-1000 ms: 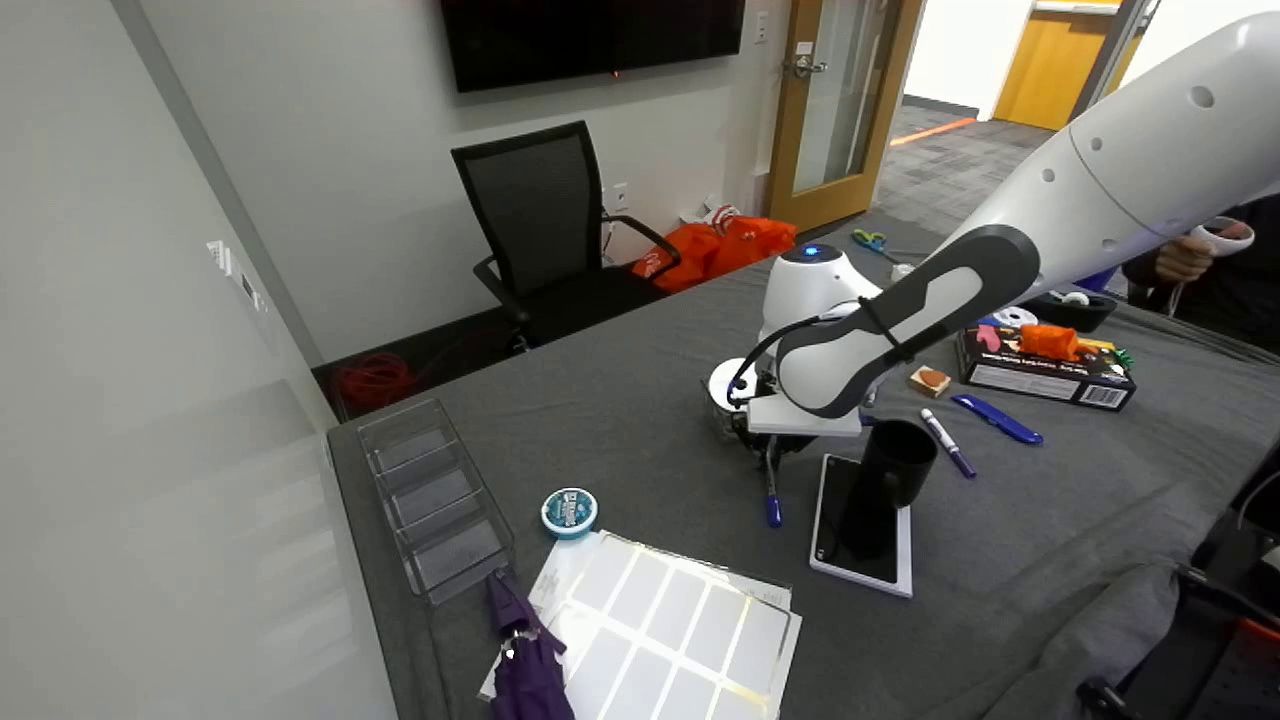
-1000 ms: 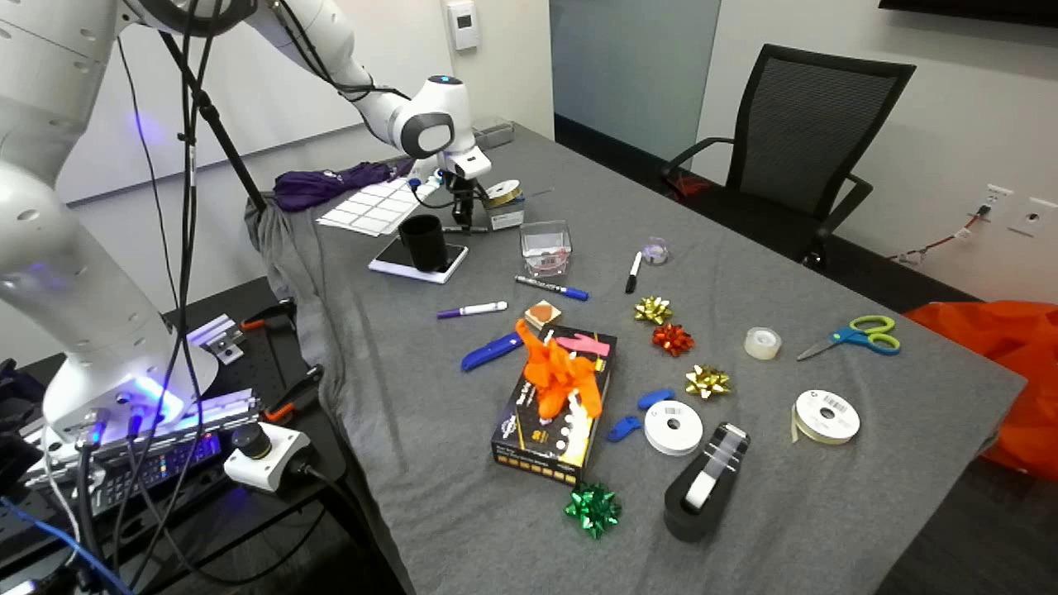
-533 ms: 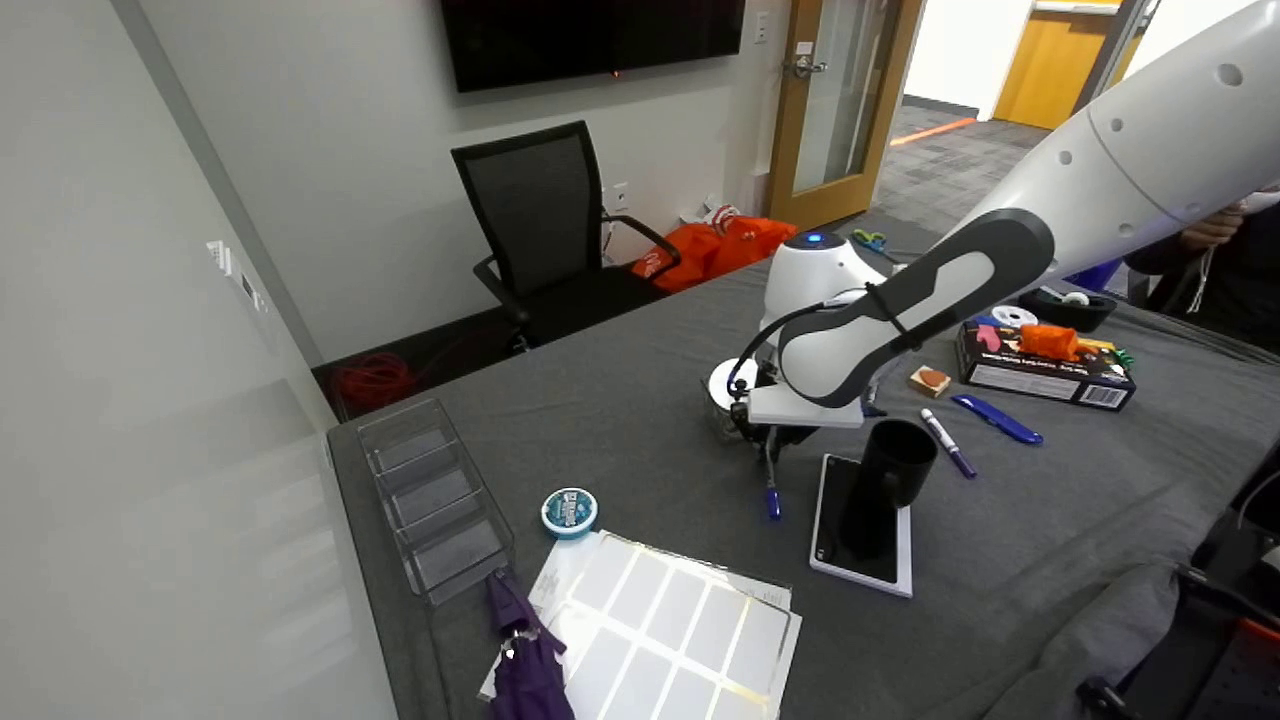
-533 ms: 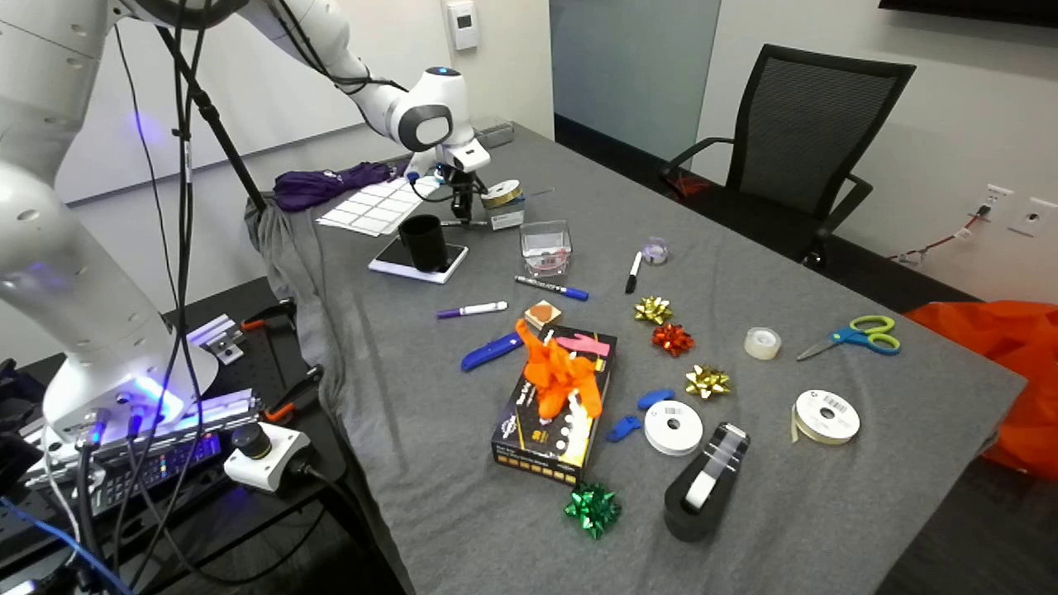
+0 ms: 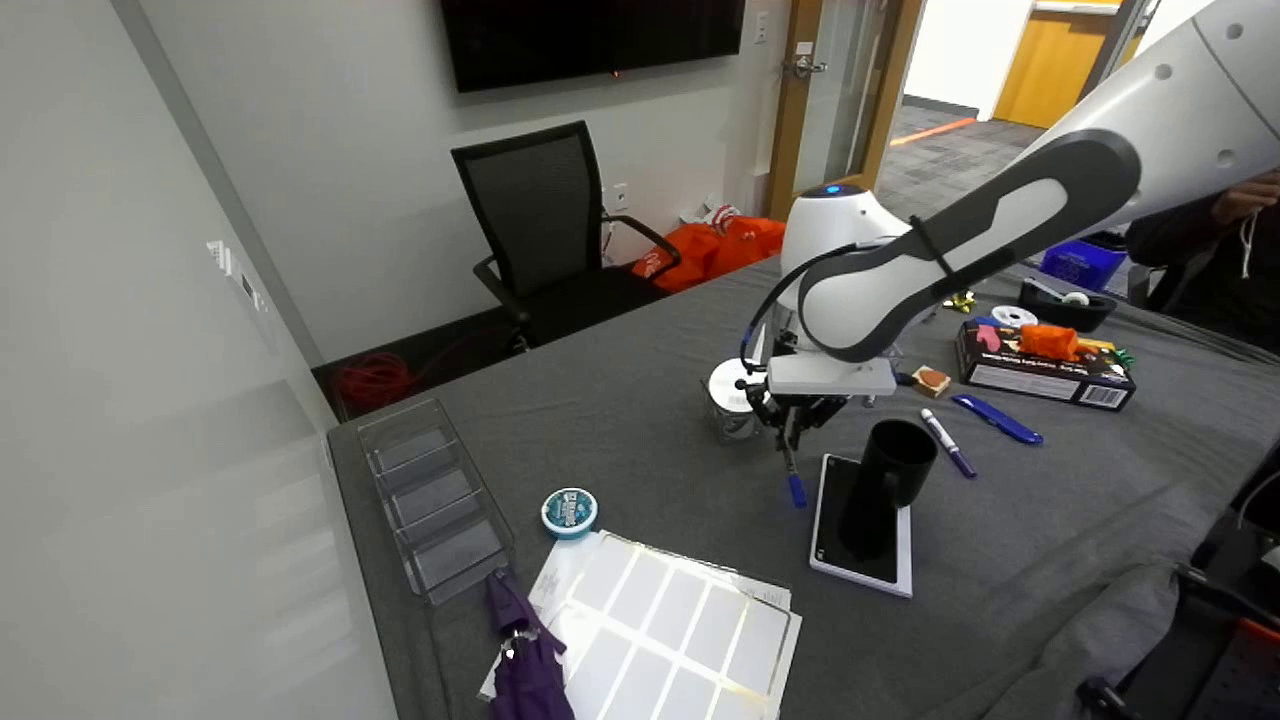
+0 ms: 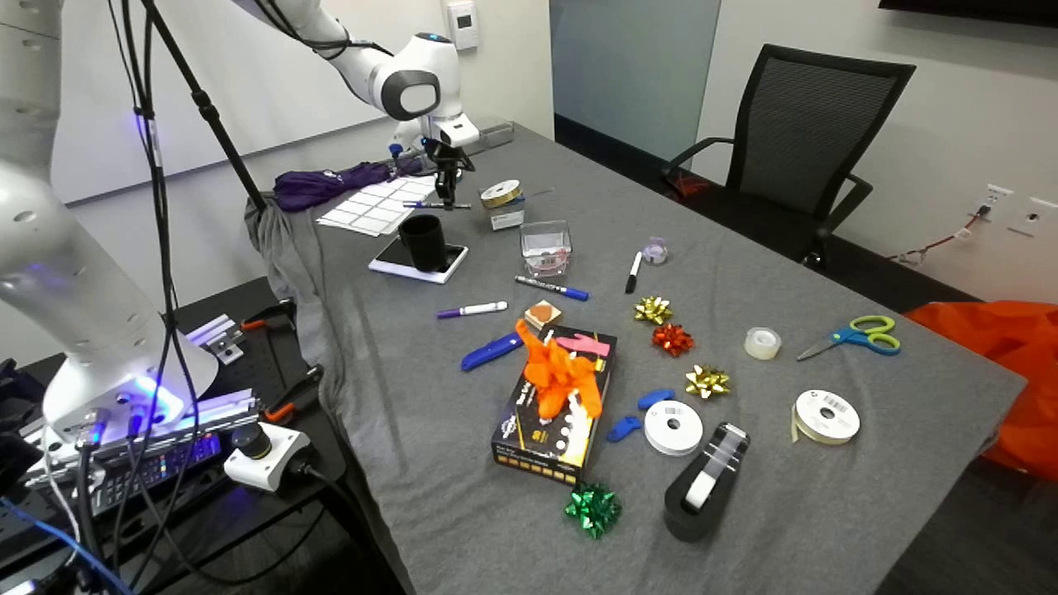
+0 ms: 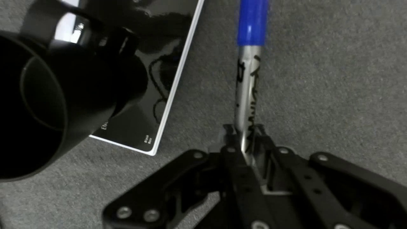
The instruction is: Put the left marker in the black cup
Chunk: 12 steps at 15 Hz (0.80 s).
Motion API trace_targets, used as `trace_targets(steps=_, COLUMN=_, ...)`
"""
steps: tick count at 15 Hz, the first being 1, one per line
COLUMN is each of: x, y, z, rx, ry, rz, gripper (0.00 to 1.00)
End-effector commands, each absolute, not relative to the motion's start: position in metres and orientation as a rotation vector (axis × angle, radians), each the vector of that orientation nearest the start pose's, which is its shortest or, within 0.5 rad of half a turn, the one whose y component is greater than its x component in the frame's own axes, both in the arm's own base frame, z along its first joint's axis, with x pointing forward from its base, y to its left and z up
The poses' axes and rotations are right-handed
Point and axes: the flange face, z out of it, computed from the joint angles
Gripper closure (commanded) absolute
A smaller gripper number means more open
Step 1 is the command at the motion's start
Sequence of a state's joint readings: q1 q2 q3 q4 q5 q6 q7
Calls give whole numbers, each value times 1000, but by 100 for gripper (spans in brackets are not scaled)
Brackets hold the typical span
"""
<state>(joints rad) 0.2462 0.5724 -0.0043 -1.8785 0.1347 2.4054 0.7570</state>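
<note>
The left marker, silver-grey with a blue cap, shows in the wrist view [image 7: 249, 86] and in both exterior views [image 5: 796, 490] [image 6: 419, 204]. My gripper [image 7: 243, 140] is shut on its body, and the cap end sticks out beyond the fingers. The gripper [image 6: 447, 201] holds it roughly level above the table; the fingers hide part of it. The black cup [image 5: 898, 462] stands upright on a flat black-and-white rectangle [image 5: 860, 560]. The cup also shows in an exterior view [image 6: 424, 244] and at the left of the wrist view [image 7: 89, 86], beside the marker.
A clear container with a ribbon roll on top [image 6: 504, 207] stands close by the gripper. Beyond it are a clear box [image 6: 545, 248], a blue-capped marker [image 6: 552, 287] and a purple-and-white marker [image 6: 471, 310]. White sheets [image 5: 670, 640] lie near a purple umbrella [image 5: 530, 670].
My gripper has risen from the table with the marker held in it and shifted a little sideways, away from the ribbon container. The cup has not moved.
</note>
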Motion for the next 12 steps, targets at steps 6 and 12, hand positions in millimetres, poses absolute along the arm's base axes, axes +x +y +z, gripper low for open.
trace_targets(steps=6, x=574, y=96, z=285, rx=-2923, ry=684, rz=324, gripper=96)
trace_targets(steps=12, x=553, y=51, z=307, rx=-2967, ry=598, rz=484, gripper=96)
